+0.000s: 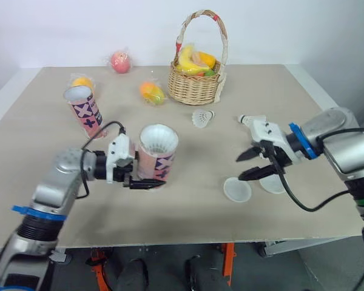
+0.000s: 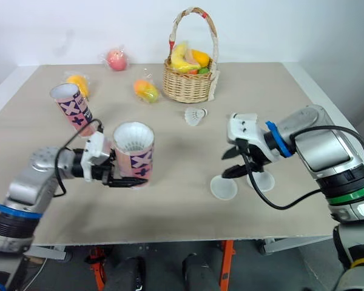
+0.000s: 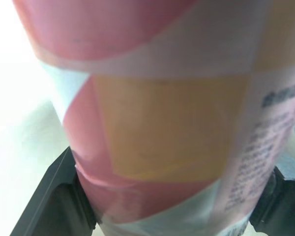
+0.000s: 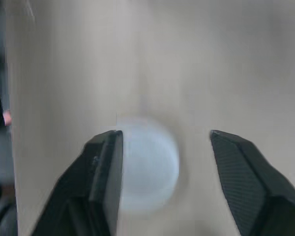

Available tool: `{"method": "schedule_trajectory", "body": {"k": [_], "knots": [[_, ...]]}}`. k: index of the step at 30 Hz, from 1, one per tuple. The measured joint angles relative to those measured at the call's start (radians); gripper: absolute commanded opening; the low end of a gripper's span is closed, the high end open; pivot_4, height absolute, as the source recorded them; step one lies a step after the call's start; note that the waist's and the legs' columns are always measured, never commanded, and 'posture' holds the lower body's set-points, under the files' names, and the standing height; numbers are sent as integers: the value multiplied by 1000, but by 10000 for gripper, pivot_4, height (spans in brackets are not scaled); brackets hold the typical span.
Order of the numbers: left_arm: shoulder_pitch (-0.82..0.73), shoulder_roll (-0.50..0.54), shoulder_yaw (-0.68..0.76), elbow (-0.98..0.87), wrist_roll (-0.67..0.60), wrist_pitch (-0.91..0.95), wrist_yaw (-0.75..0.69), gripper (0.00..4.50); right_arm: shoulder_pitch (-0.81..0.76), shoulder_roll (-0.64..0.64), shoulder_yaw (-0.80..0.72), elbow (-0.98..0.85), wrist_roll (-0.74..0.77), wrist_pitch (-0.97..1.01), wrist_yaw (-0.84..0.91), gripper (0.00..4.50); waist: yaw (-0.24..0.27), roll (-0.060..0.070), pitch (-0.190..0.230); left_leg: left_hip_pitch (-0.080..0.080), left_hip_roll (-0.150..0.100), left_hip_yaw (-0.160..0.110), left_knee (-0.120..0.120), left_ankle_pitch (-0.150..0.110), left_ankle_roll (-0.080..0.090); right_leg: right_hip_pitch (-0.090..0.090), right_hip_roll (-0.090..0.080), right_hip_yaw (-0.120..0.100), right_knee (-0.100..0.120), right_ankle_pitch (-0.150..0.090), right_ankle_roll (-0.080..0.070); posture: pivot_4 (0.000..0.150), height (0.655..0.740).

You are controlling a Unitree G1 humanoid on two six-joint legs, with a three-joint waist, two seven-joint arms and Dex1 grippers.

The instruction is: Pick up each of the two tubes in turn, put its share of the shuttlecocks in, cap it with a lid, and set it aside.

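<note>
A pink patterned tube is held upright in the air left of the table's middle, with white shuttlecock feathers showing in its mouth. My left gripper is shut on its lower part, and the tube sits between both fingers. A second, open tube stands upright at the back left. One shuttlecock lies loose in front of the basket. Two translucent lids lie at the front right. My right gripper hovers open just above them, and one lid lies between its fingers.
A wicker basket of fruit stands at the back centre. A wrapped apple, an orange and another wrapped fruit lie along the back left. A white object, perhaps another shuttlecock, lies behind my right wrist.
</note>
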Motion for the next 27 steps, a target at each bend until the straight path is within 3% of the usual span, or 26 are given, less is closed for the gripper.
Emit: {"method": "schedule_trajectory", "body": {"k": [6, 16, 17, 19, 23, 27], "knots": [[42, -114, -53, 46, 38, -99, 57, 33374, 1, 43, 52, 144, -102, -89, -1, 28088, 0, 0, 0, 1, 0, 1, 2, 1, 0, 1, 0, 2, 0, 4, 2, 1500, 7400], [90, -179, -92, 161, 120, -308, 90, 33374, -34, 155, 112, 212, -212, -106, -11, 28088, 5, 1, 1, 0, -2, 2, 3, 1, 0, 1, -1, 4, 0, 5, 1, 1500, 7400], [94, -194, -92, 175, 121, -334, 99, 33374, -33, 154, 117, 202, -229, -115, -11, 24479, 5, 1, 1, 0, -2, 2, 3, 1, 0, 2, -1, 4, 0, 5, 1, 1500, 7400], [95, -206, -92, 187, 124, -355, 104, 33374, -30, 154, 117, 190, -241, -120, -11, 21996, 5, 1, 0, 0, -2, 2, 3, 1, 0, 2, -1, 4, 0, 5, 2, 1500, 7400], [96, -237, -89, 229, 123, -404, 120, 33374, -3, 150, 118, 122, -260, -134, -5, 1348, 5, 1, 0, 1, -2, 1, 3, 1, 0, 2, -1, 4, 0, 4, 4, 1500, 7400], [97, -248, -87, 248, 108, -404, 119, 33374, 15, 147, 116, 76, -275, -146, -5, 541, 5, 1, 0, 1, -2, 1, 3, 1, 0, 3, -1, 4, 0, 4, 4, 1500, 7400]]}}
